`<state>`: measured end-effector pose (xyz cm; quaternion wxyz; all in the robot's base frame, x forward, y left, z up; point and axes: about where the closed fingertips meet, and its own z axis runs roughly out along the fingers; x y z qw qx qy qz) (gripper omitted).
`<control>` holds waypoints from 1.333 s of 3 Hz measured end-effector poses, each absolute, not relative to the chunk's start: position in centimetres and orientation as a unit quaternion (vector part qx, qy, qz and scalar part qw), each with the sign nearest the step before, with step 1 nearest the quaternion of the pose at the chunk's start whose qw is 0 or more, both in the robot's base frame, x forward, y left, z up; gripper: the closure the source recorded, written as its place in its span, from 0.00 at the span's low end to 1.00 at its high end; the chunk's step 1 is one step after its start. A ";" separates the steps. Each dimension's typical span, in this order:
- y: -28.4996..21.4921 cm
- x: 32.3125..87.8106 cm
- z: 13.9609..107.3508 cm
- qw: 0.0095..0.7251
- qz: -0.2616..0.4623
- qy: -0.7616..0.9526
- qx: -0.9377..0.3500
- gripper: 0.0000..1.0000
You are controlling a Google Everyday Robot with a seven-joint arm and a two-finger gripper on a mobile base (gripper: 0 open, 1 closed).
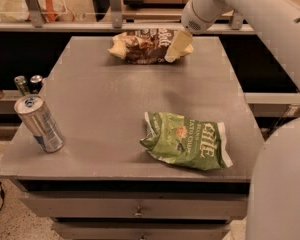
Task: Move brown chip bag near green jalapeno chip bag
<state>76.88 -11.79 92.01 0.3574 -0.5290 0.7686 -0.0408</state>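
The brown chip bag (142, 46) lies at the far edge of the grey table (100, 109), dark brown and cream with white lettering. The green jalapeno chip bag (187, 140) lies crumpled at the near right of the table. My gripper (176, 48) hangs from the white arm (240, 9) and sits over the right end of the brown bag, touching or just above it. The two bags are far apart.
A silver and blue drink can (39, 123) stands at the near left of the table. More cans (27, 83) sit on a lower shelf to the left. A counter with racks runs behind the table. Drawers are under the table front.
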 end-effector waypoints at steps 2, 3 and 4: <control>-11.7 79.9 87.8 0.340 -0.017 0.798 -0.497 0.00; -11.4 81.1 86.7 0.339 -0.011 0.805 -0.487 0.18; -11.4 81.7 87.1 0.345 -0.010 0.806 -0.481 0.41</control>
